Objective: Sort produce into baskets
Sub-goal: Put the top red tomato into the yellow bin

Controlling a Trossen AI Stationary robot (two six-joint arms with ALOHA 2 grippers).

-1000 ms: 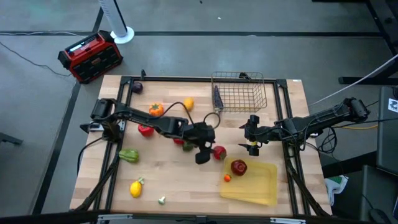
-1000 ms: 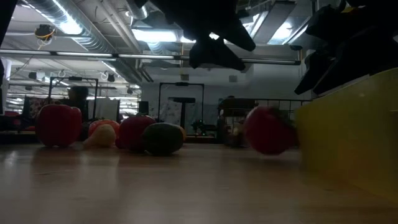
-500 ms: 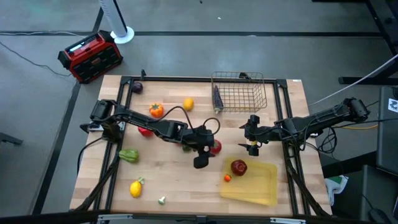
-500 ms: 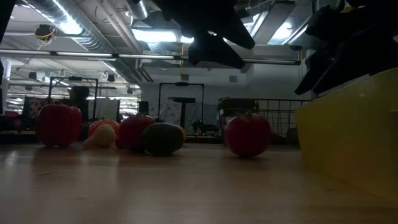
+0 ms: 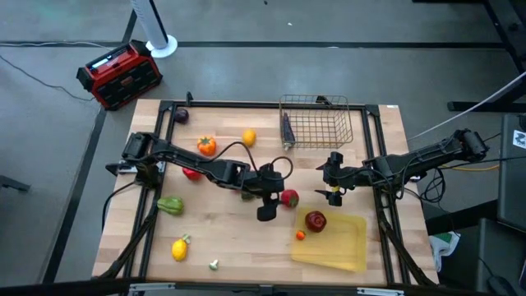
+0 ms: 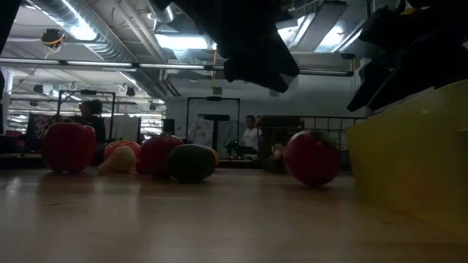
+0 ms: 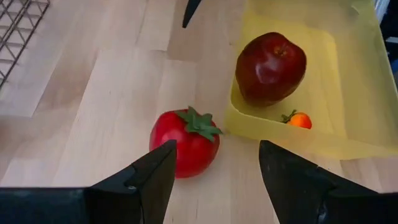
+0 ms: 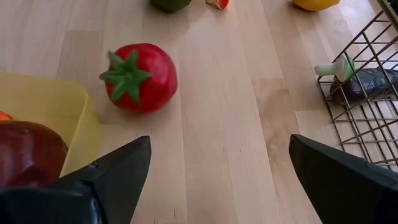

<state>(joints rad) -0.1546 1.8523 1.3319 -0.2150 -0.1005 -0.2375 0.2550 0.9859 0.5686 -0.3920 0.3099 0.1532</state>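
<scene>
A: From above, where does the red tomato (image 5: 288, 197) lie?

B: On the bare wood, just beside the left gripper (image 5: 267, 207), between it and the yellow tray (image 5: 345, 247). The dark red apple (image 5: 316, 220) and a small orange fruit (image 5: 301, 235) already sit in that tray. The right gripper (image 5: 333, 191) hangs near the wire basket (image 5: 316, 123), farther from the tomato than the left one.

A: And at table height?

B: The tomato (image 6: 311, 158) rests on the wood beside the tray wall (image 6: 409, 157); a dark gripper hangs above, holding nothing.

A: Left wrist view?

B: Its fingers (image 7: 140, 180) stand apart and empty. The tomato (image 7: 185, 140) lies just ahead of them, off toward one finger, close beside the tray rim (image 7: 280, 134). It is round, so I see no long axis to line up with.

A: Right wrist view?

B: Fingers (image 8: 112, 171) spread wide, empty. The tomato (image 8: 138, 77) sits well ahead, near the tray corner (image 8: 56, 106); the basket (image 8: 367, 93) holds an eggplant (image 8: 370, 81).

A: So which arm?

B: The left, I judge; it is nearer.
</scene>
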